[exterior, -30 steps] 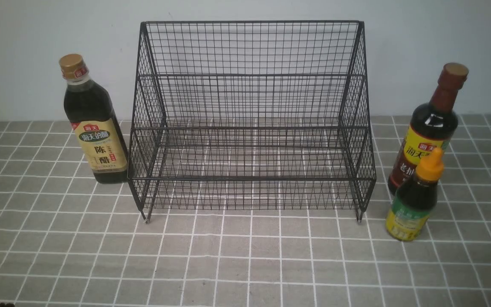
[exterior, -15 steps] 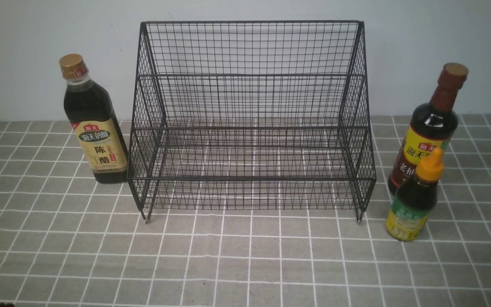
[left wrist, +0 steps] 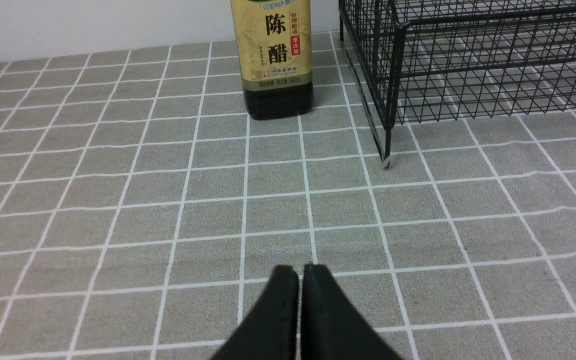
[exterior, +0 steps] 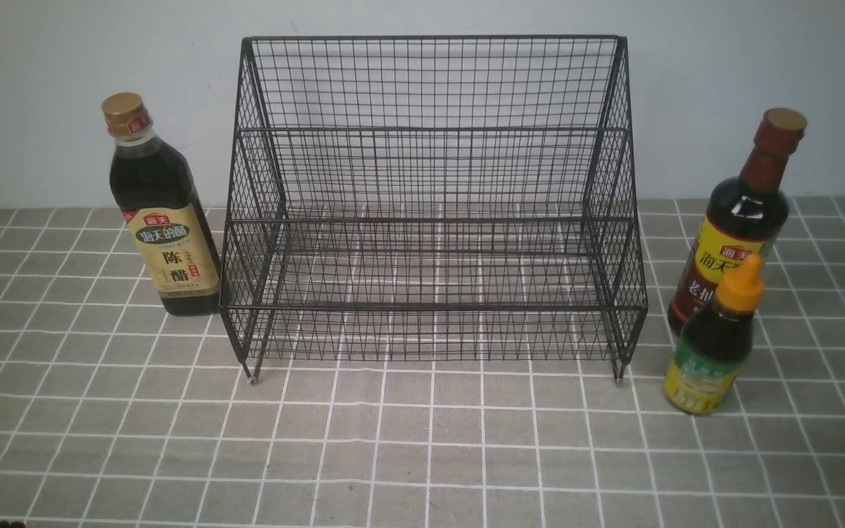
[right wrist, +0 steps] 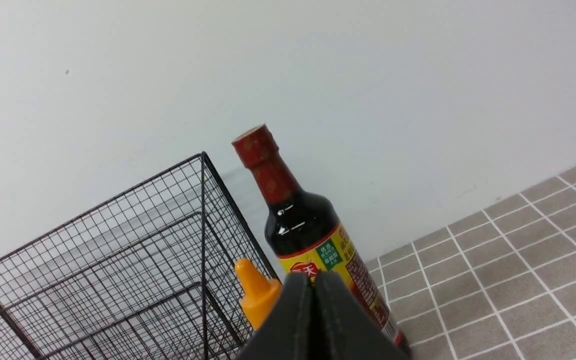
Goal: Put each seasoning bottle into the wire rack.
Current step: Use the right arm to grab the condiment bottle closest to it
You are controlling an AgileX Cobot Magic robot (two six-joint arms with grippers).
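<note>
The black wire rack stands empty in the middle, against the wall. Left of it stands the gold-capped bottle with a tan label, upright. On the rack's right stands the tall brown-red-necked bottle, with the small orange-capped bottle just in front of it. Neither arm shows in the front view. My left gripper is shut and empty, low over the cloth, well short of the gold-capped bottle. My right gripper is shut and empty, facing the tall bottle and the orange cap.
A grey cloth with a white grid covers the table. A pale wall runs close behind the rack and bottles. The rack's front left foot rests on the cloth near the gold-capped bottle.
</note>
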